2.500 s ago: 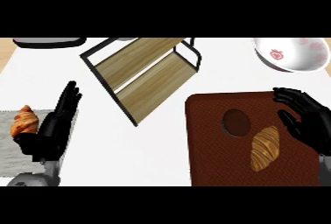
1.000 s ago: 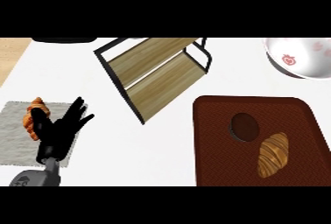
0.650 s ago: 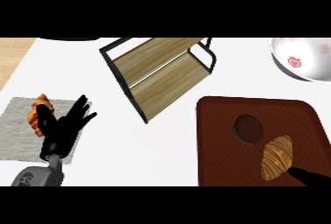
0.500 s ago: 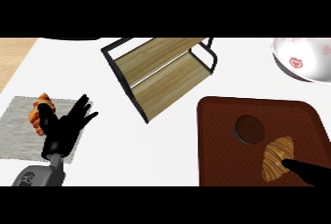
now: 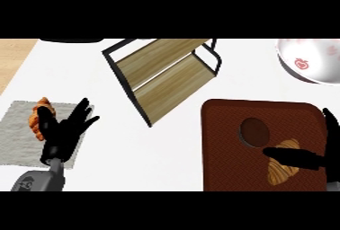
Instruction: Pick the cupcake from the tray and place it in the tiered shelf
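Cupcake [image 5: 254, 133]: a dark round shape seen from above, standing on the brown tray [image 5: 225, 170] in its upper middle part, not held by anything.

Right hand [image 5: 299, 158]: enters from the view's right edge over the tray. Its fingers are straight and spread apart, pinching nothing. One finger lies across the top of a golden pastry [image 5: 280, 171] on the tray, its tip just beside the cupcake's lower edge (contact cannot be confirmed). Another finger stands along the tray's right side, apart from the cupcake.

Left hand [image 5: 63, 134]: fingers up and spread, holding nothing, resting over a grey mat [image 5: 16, 134] at the view's left. It partly covers a croissant [image 5: 40, 117] lying on that mat.

Shelf [image 5: 166, 74]: black frame with wooden boards, lying at an angle on the white counter [image 5: 166, 152], up and left of the tray and apart from it.

Bowl [image 5: 309, 60]: white with red marks, above the tray at the upper right.
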`<state>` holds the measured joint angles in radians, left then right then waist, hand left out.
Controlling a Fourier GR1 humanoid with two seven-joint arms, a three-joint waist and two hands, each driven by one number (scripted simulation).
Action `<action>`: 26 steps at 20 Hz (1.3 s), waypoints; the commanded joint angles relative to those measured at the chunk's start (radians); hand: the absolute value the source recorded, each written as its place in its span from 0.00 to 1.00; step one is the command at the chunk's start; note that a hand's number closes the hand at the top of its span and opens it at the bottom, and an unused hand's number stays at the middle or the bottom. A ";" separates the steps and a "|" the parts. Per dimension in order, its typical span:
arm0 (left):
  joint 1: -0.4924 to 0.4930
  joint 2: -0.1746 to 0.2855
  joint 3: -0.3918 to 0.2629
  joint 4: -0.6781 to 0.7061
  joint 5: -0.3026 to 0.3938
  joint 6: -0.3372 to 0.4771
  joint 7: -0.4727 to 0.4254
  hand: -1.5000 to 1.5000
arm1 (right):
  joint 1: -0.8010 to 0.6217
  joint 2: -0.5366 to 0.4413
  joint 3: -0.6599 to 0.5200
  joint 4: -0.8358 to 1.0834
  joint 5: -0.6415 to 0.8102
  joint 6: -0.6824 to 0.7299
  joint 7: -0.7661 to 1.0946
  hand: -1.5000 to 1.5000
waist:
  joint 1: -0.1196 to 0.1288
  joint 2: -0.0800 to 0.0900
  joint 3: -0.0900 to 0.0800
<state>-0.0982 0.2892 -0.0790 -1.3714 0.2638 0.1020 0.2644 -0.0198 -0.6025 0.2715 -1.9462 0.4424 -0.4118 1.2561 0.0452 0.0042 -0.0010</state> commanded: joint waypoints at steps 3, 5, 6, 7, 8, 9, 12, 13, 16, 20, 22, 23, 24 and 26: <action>-0.003 -0.007 -0.001 0.034 -0.003 0.007 0.037 0.50 | -0.132 0.127 0.023 0.153 0.109 0.064 0.232 0.00 | -0.015 0.003 -0.004; 0.036 -0.005 0.008 0.053 -0.007 -0.005 -0.011 0.50 | -0.130 0.163 0.029 0.174 0.145 0.087 0.232 0.00 | -0.024 0.000 -0.004; 0.034 -0.027 -0.010 0.020 -0.021 0.025 0.006 0.50 | -0.134 0.185 0.042 0.207 0.168 0.094 0.232 0.00 | -0.022 -0.001 -0.003; 0.036 0.001 0.016 0.035 0.000 -0.003 0.011 0.50 | -0.143 0.184 0.010 0.188 0.173 0.131 0.232 0.00 | -0.032 -0.003 -0.004; 0.029 -0.015 0.002 0.011 -0.007 0.014 0.021 0.50 | -0.150 0.231 0.026 0.217 0.199 0.126 0.232 0.00 | -0.030 -0.003 -0.004; 0.064 -0.011 -0.005 -0.022 -0.004 0.009 0.034 0.50 | -0.160 0.260 0.020 0.225 0.235 0.119 0.232 0.00 | -0.027 -0.006 -0.003; 0.074 -0.009 0.012 0.059 -0.007 -0.029 -0.045 0.50 | -0.182 0.319 0.027 0.273 0.282 0.129 0.232 0.00 | -0.037 -0.002 -0.003; 0.074 -0.011 0.015 0.035 -0.009 -0.008 -0.021 0.50 | -0.151 0.313 0.010 0.254 0.282 0.138 0.232 0.00 | -0.043 -0.005 -0.002; 0.036 -0.003 0.028 0.031 0.002 -0.008 0.017 0.50 | -0.200 0.363 -0.016 0.307 0.328 0.173 0.232 0.00 | -0.043 -0.004 -0.001; 0.050 -0.010 0.017 0.016 -0.010 -0.005 0.019 0.50 | -0.240 0.400 -0.069 0.377 0.371 0.215 0.232 0.00 | -0.040 -0.004 -0.001; 0.055 0.001 0.031 0.011 -0.004 -0.012 0.017 0.50 | -0.240 0.453 -0.063 0.412 0.429 0.192 0.232 0.00 | -0.038 -0.004 0.000; 0.038 0.006 0.039 0.031 -0.004 -0.008 0.033 0.50 | -0.244 0.442 -0.090 0.440 0.431 0.192 0.199 0.00 | -0.041 -0.002 0.000; 0.050 -0.001 0.040 0.011 0.015 -0.032 0.016 0.50 | -0.237 0.460 -0.086 0.471 0.453 0.191 0.190 0.00 | -0.038 -0.003 0.000; 0.043 -0.017 0.030 0.007 -0.008 -0.001 0.023 0.50 | -0.217 0.473 -0.093 0.420 0.470 0.228 0.195 0.00 | -0.045 -0.006 0.000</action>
<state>-0.0654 0.2937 -0.0315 -1.3702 0.2668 0.0879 0.2631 -0.2131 -0.1649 0.1935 -1.5353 0.8622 -0.2351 1.2360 0.0033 -0.0064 0.0031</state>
